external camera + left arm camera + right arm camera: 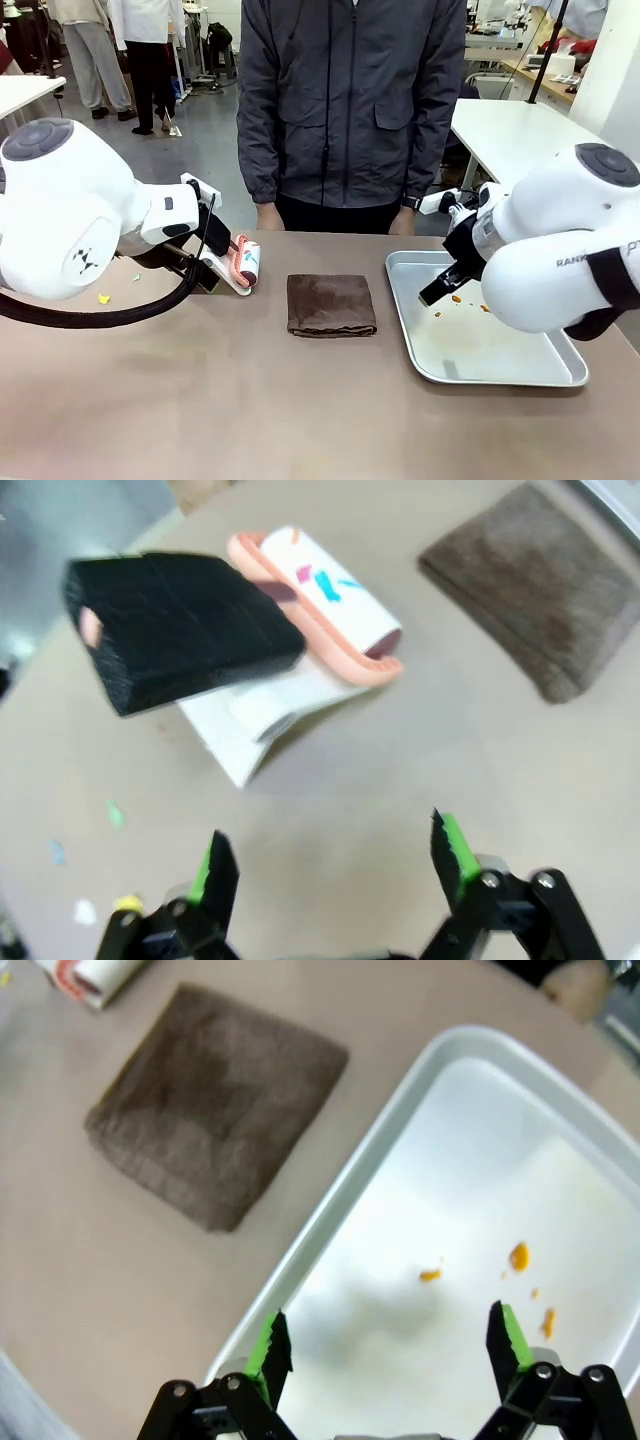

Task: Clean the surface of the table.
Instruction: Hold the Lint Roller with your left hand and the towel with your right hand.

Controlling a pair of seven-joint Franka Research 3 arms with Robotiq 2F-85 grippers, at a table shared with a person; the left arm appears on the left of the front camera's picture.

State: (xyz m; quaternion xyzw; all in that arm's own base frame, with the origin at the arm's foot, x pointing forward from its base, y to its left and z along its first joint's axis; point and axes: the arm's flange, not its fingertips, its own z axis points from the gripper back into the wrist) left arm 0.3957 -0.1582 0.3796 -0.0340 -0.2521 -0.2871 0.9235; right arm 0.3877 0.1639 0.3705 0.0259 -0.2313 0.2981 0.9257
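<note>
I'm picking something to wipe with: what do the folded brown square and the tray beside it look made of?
The brown cloth looks like soft fabric, perhaps terry or microfibre: matte, fuzzy nap, thick folded edges. The tray looks like metal, likely steel or aluminium: silvery satin sheen, raised rounded rim, soft reflections.

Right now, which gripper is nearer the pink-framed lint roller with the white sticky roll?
Left. The left gripper hangs open just short of the lint roller; the right gripper hangs open over the shallow silver metal tray, beyond the folded brown cloth.
</note>
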